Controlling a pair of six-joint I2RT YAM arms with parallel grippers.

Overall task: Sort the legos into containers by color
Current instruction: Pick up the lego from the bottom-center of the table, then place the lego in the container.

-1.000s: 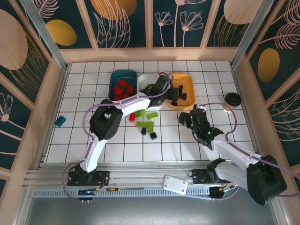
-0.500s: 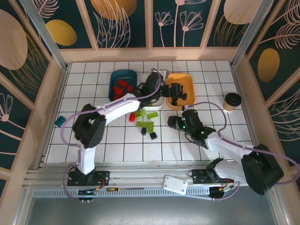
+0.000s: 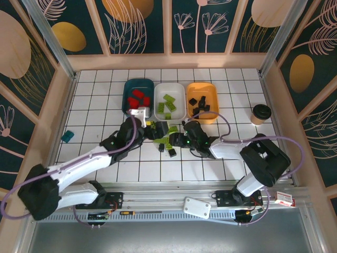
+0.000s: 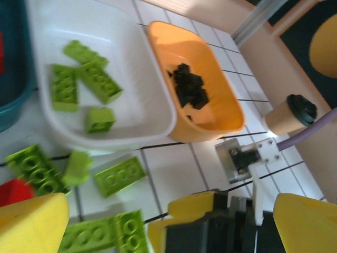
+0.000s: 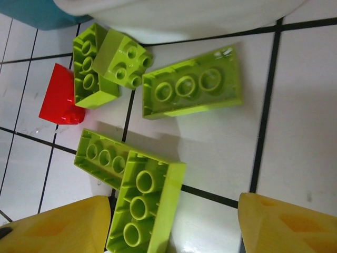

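White tiles (image 3: 226,158) cover the table, with leaf-painted panels walling it in. Both arms lean toward the middle, over the loose pile just in front of the trays. From here the left gripper (image 4: 171,211) stands with its yellow fingers spread wide and nothing pinched. The right gripper (image 5: 174,226) is low over the tiles, fingers apart too, a lime brick (image 5: 145,203) lying in the gap close to one finger, ungripped. Along the back sit the teal tray (image 3: 142,83) with red legos (image 3: 138,98), the white tray (image 4: 139,63) with green legos (image 4: 84,79), and the orange tray (image 4: 224,103) with black legos (image 4: 188,88). A lidded cup (image 3: 260,113) stands off to the right. Loose on the tiles are more lime bricks (image 5: 192,89), one red piece (image 5: 60,97) and two black bits (image 3: 171,152). A teal block (image 3: 67,137) lies alone far left
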